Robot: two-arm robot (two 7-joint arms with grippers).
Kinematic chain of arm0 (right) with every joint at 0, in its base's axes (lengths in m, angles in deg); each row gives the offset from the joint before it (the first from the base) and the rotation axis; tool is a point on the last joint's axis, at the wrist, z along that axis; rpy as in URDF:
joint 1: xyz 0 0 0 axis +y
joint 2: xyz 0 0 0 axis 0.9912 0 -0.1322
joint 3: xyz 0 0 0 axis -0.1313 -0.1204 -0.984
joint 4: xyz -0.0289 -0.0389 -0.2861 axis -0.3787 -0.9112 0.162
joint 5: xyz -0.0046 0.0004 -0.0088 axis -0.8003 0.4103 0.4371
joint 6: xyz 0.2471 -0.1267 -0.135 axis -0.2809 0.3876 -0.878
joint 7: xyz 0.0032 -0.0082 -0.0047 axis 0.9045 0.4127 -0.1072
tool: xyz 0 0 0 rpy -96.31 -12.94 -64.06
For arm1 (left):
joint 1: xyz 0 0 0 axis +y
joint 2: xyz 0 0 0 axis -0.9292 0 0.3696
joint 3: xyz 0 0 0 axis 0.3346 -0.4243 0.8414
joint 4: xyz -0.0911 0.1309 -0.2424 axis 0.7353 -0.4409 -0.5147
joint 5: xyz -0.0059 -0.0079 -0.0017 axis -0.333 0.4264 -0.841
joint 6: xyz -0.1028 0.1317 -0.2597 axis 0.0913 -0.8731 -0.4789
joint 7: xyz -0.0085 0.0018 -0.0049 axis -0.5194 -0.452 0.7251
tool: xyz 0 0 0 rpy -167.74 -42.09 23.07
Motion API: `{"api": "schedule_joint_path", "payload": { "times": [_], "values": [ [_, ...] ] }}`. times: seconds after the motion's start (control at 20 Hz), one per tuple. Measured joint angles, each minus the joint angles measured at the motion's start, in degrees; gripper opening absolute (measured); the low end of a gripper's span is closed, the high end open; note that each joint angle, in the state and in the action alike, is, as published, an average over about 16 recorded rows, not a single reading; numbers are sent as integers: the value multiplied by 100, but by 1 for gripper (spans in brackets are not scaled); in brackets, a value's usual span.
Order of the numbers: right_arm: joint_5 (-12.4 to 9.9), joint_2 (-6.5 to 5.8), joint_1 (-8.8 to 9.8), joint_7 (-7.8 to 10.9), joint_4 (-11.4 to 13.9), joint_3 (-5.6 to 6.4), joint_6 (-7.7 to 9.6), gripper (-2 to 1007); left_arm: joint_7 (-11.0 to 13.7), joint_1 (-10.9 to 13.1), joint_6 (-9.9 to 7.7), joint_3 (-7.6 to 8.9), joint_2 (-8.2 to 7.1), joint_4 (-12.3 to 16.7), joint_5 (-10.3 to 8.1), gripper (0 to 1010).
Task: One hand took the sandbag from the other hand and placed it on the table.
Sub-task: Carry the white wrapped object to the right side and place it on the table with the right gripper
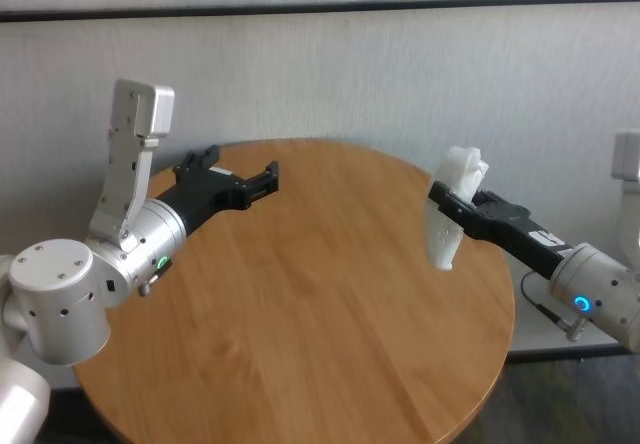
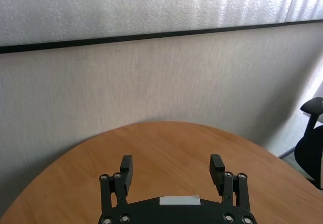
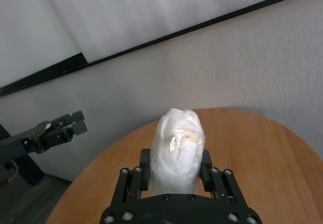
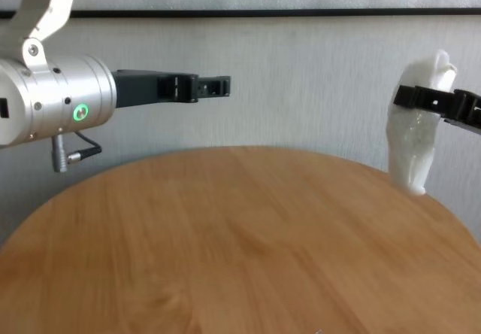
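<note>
My right gripper [image 1: 447, 200], on the blue-lit arm [image 1: 590, 304], is shut on the white crinkled sandbag [image 1: 452, 209] and holds it upright in the air above the right edge of the round wooden table [image 1: 300, 294]. The sandbag also shows in the right wrist view [image 3: 177, 148] between the fingers and in the chest view [image 4: 417, 135], its lower end well above the tabletop. My left gripper [image 1: 268, 177], on the green-lit arm [image 1: 140, 239], is open and empty over the table's far left part. The left wrist view shows its gap [image 2: 171, 169] with nothing in it.
A grey wall with a dark rail runs behind the table. A black office chair [image 2: 310, 138] stands beyond the table's edge in the left wrist view. The floor lies below the table's right rim.
</note>
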State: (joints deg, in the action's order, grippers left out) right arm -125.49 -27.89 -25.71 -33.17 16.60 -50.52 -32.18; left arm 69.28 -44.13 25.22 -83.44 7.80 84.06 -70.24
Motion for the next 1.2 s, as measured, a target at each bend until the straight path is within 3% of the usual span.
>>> {"api": "schedule_joint_path", "payload": {
  "times": [0.3,0.55,0.85,1.2],
  "values": [
    [391,-180,-180,-144,-44,-92,343,561,-226,32,-58,65,69,-24,160,1000],
    [621,-224,-393,-192,-213,-173,669,561,-282,43,-96,76,88,-32,205,1000],
    [856,-192,-678,-111,-533,-311,1021,561,-252,39,-91,68,76,-33,187,1000],
    [1157,-41,-1040,83,-1018,-551,1340,561,-231,34,-81,59,66,-32,167,1000]
  ]
}}
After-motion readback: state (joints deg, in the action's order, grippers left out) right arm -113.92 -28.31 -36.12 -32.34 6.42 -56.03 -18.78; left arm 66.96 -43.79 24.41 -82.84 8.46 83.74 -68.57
